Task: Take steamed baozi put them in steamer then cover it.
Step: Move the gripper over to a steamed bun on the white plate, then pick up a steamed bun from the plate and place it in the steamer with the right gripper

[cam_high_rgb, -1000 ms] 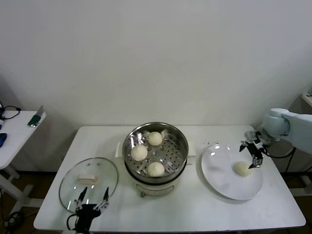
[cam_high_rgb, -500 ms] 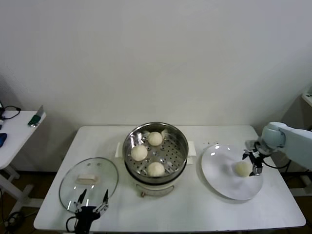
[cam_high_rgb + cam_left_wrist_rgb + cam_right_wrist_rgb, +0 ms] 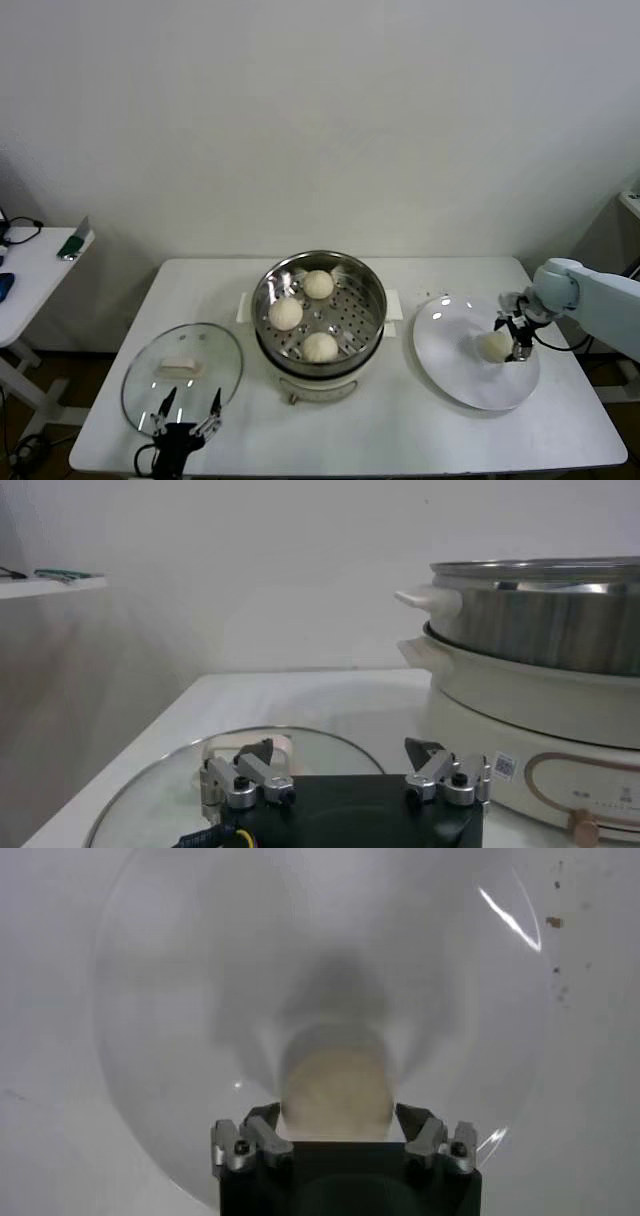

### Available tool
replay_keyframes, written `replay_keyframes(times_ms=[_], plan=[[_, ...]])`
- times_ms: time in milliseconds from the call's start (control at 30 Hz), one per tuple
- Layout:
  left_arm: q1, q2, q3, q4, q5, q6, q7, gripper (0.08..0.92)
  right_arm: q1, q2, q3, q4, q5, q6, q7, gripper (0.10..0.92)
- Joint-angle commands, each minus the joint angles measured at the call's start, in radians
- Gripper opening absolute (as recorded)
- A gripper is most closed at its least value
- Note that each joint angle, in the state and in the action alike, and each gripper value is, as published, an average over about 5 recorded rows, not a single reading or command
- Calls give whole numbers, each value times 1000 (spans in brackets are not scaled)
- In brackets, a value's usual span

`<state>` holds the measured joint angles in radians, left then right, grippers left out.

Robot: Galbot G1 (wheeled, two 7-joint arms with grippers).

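One steamed baozi [image 3: 495, 345] lies on the white plate [image 3: 455, 375], right of the steamer [image 3: 318, 305], which holds three more buns. The right gripper [image 3: 508, 337] straddles the plated bun, jaws on either side; a firm grip cannot be confirmed. The cover [image 3: 182, 372] lies on the table [image 3: 400, 430], left; the left gripper [image 3: 187, 418] hangs over its near edge, jaws wide.

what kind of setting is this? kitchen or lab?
Likely a lab mock-up of a kitchen task: a bare white table against a blank wall, holding only an electric steamer, its glass lid and a plate with one bun.
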<state>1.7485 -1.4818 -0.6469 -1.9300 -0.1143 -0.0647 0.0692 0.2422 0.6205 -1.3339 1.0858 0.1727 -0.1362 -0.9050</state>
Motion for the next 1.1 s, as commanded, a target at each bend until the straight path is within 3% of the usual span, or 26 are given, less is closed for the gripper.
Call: replay_keyframes(times_ms=[33,400,600,800,1100], plan=[[-1,0,0,1,1,-1,0,823,-22,-1,24,0,-4,-7,9,746],[-4,-2,4,2,6,-1,0,823,104,-23,-18,93,42,-32,-1,678],[-9,1,15,3,9,2,1,823,497,1,-292,277,259,-70,-4,672],[-21,1,27,5,10,6,-1,823,894,158,-504,422,529,-131,8,670],[-36,0,43,10,11,11,-1,823,900,377,-367,514,781,-255,109,670]])
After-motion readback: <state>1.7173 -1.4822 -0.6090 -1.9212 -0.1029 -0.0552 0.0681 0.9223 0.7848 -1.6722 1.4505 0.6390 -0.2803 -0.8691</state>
